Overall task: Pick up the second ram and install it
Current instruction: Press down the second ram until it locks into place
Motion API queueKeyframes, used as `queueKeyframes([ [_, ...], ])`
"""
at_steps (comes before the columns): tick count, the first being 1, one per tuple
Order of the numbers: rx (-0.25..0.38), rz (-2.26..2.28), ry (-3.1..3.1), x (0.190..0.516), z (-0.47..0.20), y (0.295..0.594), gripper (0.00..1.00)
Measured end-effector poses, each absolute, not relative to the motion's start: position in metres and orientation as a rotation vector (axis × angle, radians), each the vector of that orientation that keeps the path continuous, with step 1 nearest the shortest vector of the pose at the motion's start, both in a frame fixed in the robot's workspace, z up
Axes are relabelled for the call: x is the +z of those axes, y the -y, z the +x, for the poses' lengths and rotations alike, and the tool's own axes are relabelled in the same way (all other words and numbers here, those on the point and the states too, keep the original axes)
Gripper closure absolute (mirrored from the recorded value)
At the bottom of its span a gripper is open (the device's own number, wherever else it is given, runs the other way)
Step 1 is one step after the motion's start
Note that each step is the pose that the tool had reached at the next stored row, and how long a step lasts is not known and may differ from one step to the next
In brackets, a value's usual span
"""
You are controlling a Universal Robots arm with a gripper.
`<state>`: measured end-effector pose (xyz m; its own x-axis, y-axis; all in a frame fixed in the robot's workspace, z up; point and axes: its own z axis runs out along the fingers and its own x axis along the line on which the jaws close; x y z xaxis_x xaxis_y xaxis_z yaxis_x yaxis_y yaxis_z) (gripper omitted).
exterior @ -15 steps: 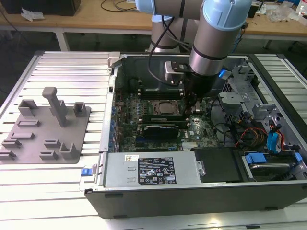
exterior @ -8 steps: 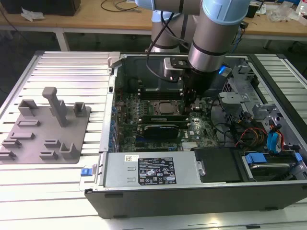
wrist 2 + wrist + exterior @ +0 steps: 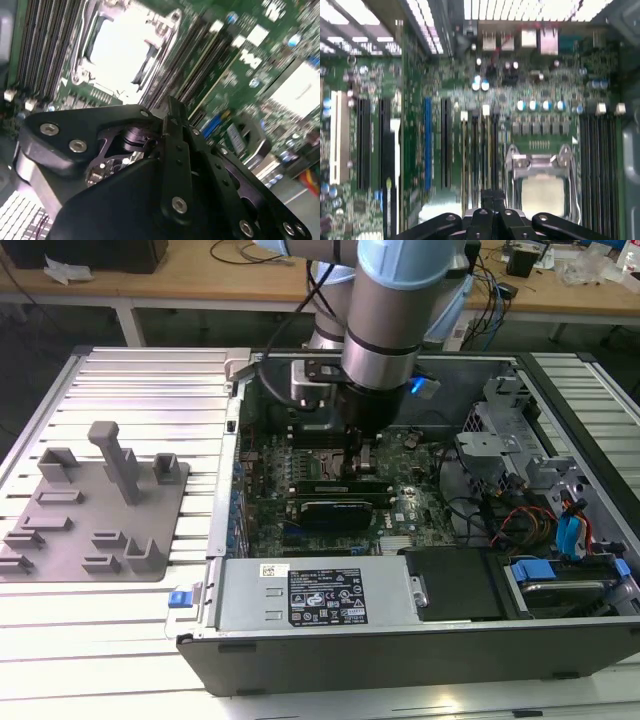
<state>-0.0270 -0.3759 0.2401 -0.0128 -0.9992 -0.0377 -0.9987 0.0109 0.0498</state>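
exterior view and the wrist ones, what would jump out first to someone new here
The big blue-grey robot arm reaching down into the open computer case, its claw low over the green motherboard. The shiny CPU socket stands out among the long black slots in both wrist views. On the exterior view's left, a grey fixture plate lies on the ribbed table.

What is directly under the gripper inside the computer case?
Under the gripper lie the green motherboard, its long black slots and the metal CPU socket beside them. The gripper body covers the spot below its fingertips.
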Motion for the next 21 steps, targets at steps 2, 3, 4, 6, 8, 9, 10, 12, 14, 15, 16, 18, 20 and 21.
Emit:
queueKeyframes([
  [2,-0.097,2.201,2.228,0.240,-0.038,0.376,0.92],
  [3,-0.097,2.201,2.228,0.240,-0.045,0.376,0.92],
  [4,-0.097,2.201,2.228,0.240,-0.050,0.376,0.92],
  [6,-0.097,2.201,2.228,0.240,-0.052,0.376,0.92],
  [8,-0.097,2.202,2.227,0.240,-0.052,0.376,0.92],
  [9,-0.097,2.201,2.228,0.240,-0.053,0.376,0.92],
  [10,-0.097,2.201,2.228,0.239,-0.054,0.376,0.92],
  [12,-0.097,2.202,2.227,0.236,-0.055,0.375,0.92],
  [14,-0.097,2.201,2.228,0.234,-0.055,0.375,0.92],
  [15,-0.097,2.201,2.227,0.234,-0.055,0.375,0.92],
  [16,-0.096,2.201,2.227,0.234,-0.055,0.375,0.92],
  [18,-0.097,2.201,2.227,0.232,-0.055,0.375,0.92],
  [20,-0.097,2.201,2.227,0.230,-0.055,0.375,0.92],
  [21,-0.096,2.201,2.227,0.230,-0.055,0.375,0.92],
])
